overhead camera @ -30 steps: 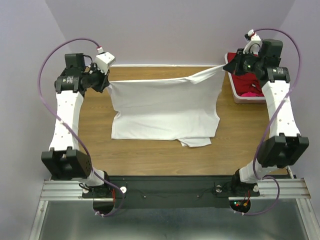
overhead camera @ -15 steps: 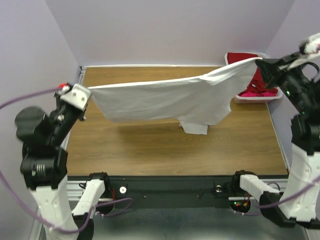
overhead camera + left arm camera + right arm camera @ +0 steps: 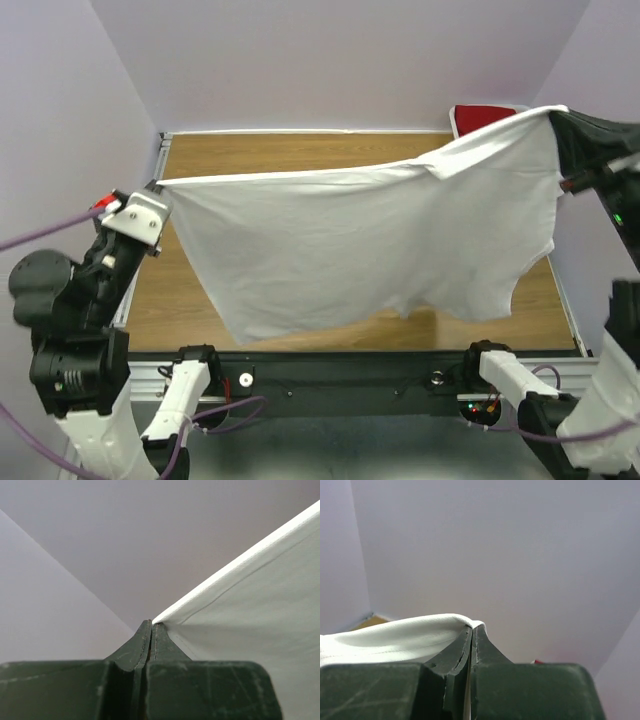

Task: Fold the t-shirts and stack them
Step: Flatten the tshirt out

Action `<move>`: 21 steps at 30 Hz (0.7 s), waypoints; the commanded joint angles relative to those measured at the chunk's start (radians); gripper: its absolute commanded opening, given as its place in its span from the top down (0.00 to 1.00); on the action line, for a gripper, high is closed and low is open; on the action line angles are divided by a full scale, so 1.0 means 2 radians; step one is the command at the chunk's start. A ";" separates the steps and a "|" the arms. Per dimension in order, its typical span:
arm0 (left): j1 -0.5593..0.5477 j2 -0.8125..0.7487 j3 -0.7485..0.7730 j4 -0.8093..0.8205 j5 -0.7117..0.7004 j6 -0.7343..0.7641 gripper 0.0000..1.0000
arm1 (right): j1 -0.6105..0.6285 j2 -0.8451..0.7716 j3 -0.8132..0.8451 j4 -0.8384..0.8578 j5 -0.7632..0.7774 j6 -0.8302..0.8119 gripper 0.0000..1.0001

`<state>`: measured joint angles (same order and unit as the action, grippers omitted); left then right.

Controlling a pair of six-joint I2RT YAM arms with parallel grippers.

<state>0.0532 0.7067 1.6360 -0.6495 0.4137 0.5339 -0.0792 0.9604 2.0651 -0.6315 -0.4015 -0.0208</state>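
The large white t-shirt [image 3: 380, 240] hangs spread in the air between my two grippers, clear of the wooden table [image 3: 290, 150]. My left gripper [image 3: 160, 186] is shut on its left corner; the left wrist view shows the jaws closed on the white hem [image 3: 240, 610] at the gripper [image 3: 152, 624]. My right gripper [image 3: 560, 115] is shut on the right corner, held higher; the right wrist view shows cloth [image 3: 395, 635] pinched at the gripper [image 3: 472, 626]. A deep red shirt [image 3: 480, 115] shows behind the white one at back right. The pink shirt is hidden.
The white basket at the back right is almost wholly hidden behind the raised shirt. Purple walls close in on the left, back and right. The arm bases and a black rail [image 3: 340, 370] lie along the near table edge.
Both arms have lifted and spread apart, raising the white shirt fully off the table. It hung partly on the table a second ago and now hangs free, spread wide.
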 commanded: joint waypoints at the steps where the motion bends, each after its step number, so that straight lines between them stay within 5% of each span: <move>1: 0.001 0.058 -0.046 0.006 -0.024 0.008 1.00 | -0.003 0.080 -0.059 0.004 -0.026 0.006 0.99; 13: 0.001 0.193 -0.240 0.129 -0.003 0.029 1.00 | 0.004 0.248 -0.226 0.125 -0.095 0.058 1.00; 21: 0.001 0.438 -0.157 0.181 -0.014 0.028 1.00 | 0.023 0.459 -0.155 0.153 -0.078 0.079 0.99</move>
<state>0.0521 1.4555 1.2129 -0.3897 0.4042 0.5789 -0.0460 1.7432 1.6520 -0.4408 -0.5751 0.1032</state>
